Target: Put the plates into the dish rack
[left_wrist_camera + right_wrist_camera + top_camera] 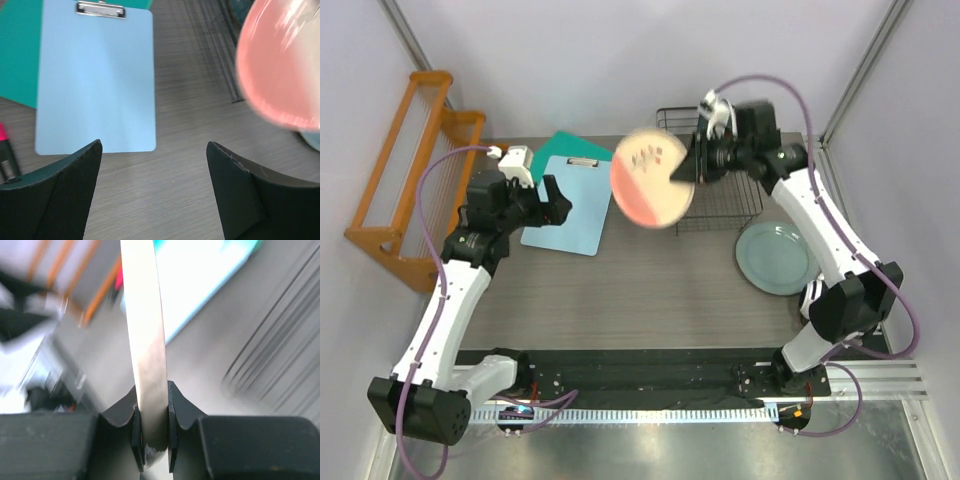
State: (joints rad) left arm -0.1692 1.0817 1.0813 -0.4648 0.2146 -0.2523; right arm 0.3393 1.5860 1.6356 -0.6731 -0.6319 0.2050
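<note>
My right gripper (pixel 688 168) is shut on the rim of the pink-and-cream plate (pixel 650 178) and holds it tilted in the air, just left of the dark wire dish rack (pixel 725 200). In the right wrist view the plate (pixel 144 330) is edge-on between the pads, blurred. It also shows at the upper right of the left wrist view (pixel 282 65). The pale grey-green plate (pixel 775 257) lies flat on the table right of the rack. My left gripper (pixel 560 203) is open and empty over the bare table (pixel 155 195), near the light blue clipboard (pixel 95 75). Another plate, dark blue-green, is partly in view in the rack.
The light blue clipboard (pixel 570 205) lies on a teal sheet (pixel 558 147) at the back middle. An orange wooden tiered rack (pixel 405 175) stands at the far left. A pink marker (pixel 4 150) lies left of the clipboard. Walls close the back and sides.
</note>
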